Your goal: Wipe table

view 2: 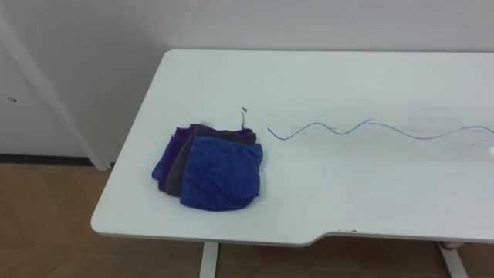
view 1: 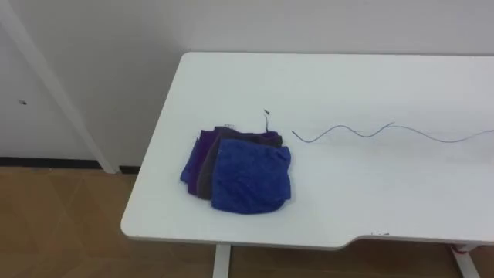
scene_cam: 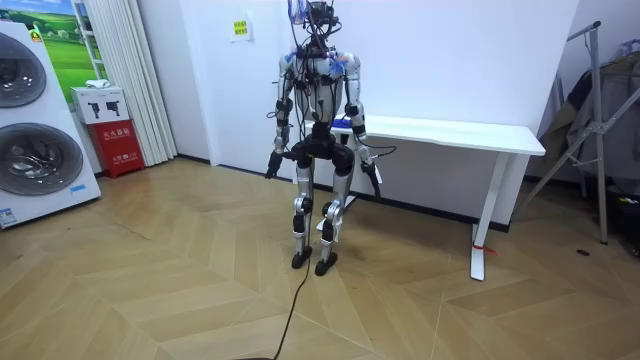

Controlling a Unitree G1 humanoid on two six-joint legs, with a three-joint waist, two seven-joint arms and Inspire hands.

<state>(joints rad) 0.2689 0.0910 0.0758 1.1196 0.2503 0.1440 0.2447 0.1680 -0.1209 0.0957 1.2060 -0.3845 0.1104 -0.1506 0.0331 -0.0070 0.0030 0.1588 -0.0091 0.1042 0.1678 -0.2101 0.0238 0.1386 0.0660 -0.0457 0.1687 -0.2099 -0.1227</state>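
Observation:
A stack of folded cloths (view 1: 239, 174), blue on top with purple ones beneath, lies near the left front corner of the white table (view 1: 347, 85). A thin wavy blue line (view 1: 370, 131) runs across the tabletop to the right of the cloths, and a small dark mark (view 1: 267, 116) sits just behind them. In the room view I stand at the table's (scene_cam: 470, 132) left end, facing it. My left hand (scene_cam: 272, 168) and right hand (scene_cam: 375, 183) hang at my sides, away from the cloths (view 2: 212, 171).
The table stands against a white wall, with wooden floor before it and to its left. A white strip of trim runs down the wall at the left. A washing machine (scene_cam: 30, 130), a red box (scene_cam: 118, 145) and a metal stand (scene_cam: 600, 120) are further off.

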